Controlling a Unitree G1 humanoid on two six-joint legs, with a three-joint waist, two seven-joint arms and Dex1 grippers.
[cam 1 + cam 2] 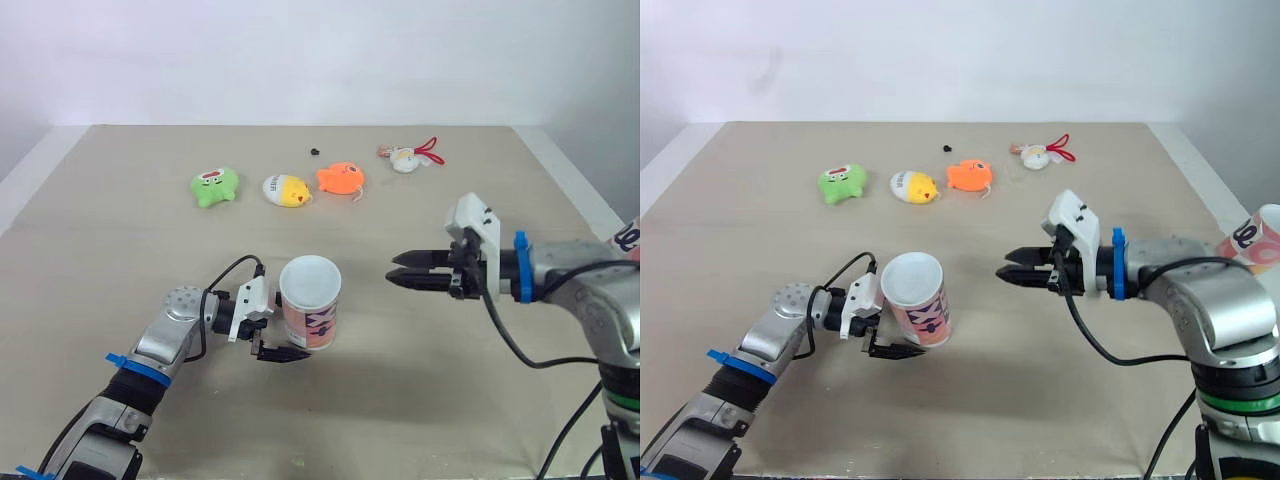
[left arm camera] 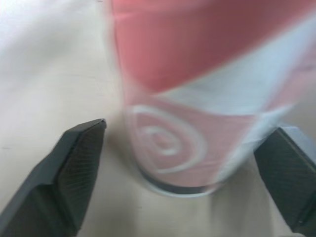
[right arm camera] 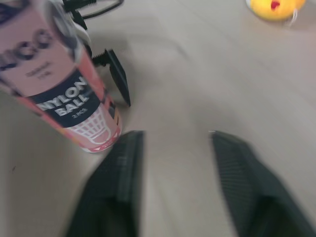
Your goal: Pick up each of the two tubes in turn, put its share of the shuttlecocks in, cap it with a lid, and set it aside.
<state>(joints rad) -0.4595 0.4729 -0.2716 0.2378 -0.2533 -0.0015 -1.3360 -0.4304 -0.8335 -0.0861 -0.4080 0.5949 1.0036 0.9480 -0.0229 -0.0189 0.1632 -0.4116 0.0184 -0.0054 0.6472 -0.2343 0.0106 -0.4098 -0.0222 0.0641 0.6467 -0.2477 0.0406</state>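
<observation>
The tube (image 1: 310, 308) is standing upright on the table (image 1: 110, 240) at near centre, its top showing white. The left gripper (image 1: 286, 349) is straddling the tube's base with its jaws spread wide, one finger (image 2: 74, 163) on each side and a gap on at least one side, so it is gripping nothing. The right gripper (image 1: 396, 268) is hovering level to the tube's right, well apart from it, partly open and holding nothing. A second tube (image 1: 1256, 238) is showing at the far right, past the right arm.
</observation>
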